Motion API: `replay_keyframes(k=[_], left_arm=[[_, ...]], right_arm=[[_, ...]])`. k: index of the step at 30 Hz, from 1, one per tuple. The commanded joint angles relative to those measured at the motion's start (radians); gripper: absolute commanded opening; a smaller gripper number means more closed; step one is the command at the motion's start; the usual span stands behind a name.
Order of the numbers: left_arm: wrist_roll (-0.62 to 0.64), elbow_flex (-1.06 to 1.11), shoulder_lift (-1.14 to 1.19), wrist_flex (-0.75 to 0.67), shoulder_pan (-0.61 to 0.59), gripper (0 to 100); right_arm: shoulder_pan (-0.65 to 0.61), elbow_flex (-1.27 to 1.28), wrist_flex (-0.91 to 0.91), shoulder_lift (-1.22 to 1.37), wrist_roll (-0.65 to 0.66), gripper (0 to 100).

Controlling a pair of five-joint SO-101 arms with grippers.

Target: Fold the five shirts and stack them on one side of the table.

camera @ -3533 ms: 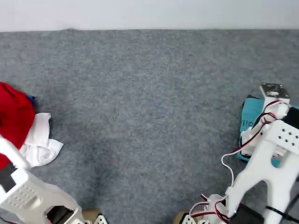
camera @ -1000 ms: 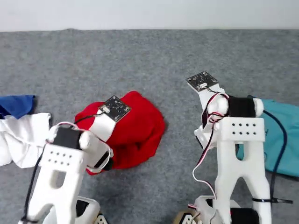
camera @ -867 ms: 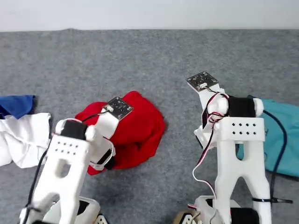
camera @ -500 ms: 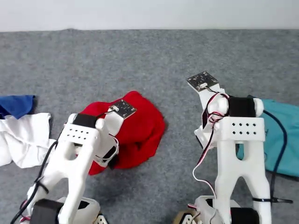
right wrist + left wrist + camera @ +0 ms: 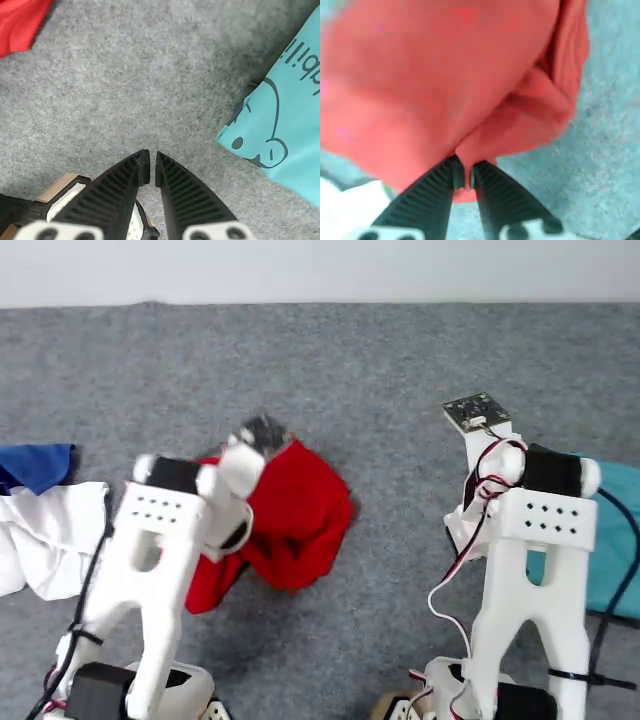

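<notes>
A crumpled red shirt (image 5: 300, 510) lies left of the table's middle, with the left arm (image 5: 165, 540) above its near-left part. In the left wrist view my left gripper (image 5: 463, 174) is shut on a fold of the red shirt (image 5: 445, 75). My right gripper (image 5: 149, 169) hangs slightly open over bare grey mat, with nothing between its fingers. A folded teal shirt (image 5: 285, 115) with a dark print lies just beside it, at the table's right edge (image 5: 622, 540). A corner of the red shirt (image 5: 20, 20) shows farther off in the right wrist view.
A white shirt (image 5: 40, 535) and a blue shirt (image 5: 30, 465) lie bunched at the left edge. The right arm (image 5: 530, 540) stands between the red and teal shirts. Grey mat (image 5: 400, 380) covers the table up to the far wall.
The left arm swung farther out over the red shirt and shut its gripper on a fold of it. The right arm shifted to the right, toward the teal shirt.
</notes>
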Motion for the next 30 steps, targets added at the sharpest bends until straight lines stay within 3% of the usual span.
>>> replay_keyframes(k=[1,8,13,17,30], left_arm=[[0.003,-0.317,-0.009,0.091,-0.048,0],[-0.003,-0.694,-0.008,0.176,-0.196,0],[-0.068,-0.737,-0.009,0.178,-0.331,0],[-0.083,-0.742,-0.025,0.178,-0.376,0],[-0.043,-0.817,-0.138,0.176,0.031,0]], right_arm=[[0.01,-0.006,0.031,-0.007,-0.003,4.3],[0.008,-0.006,0.024,-0.001,-0.003,4.3],[0.007,-0.006,0.022,0.001,-0.003,4.3],[0.012,-0.006,0.022,0.001,0.074,4.3],[0.013,-0.005,0.022,0.002,0.11,4.3]])
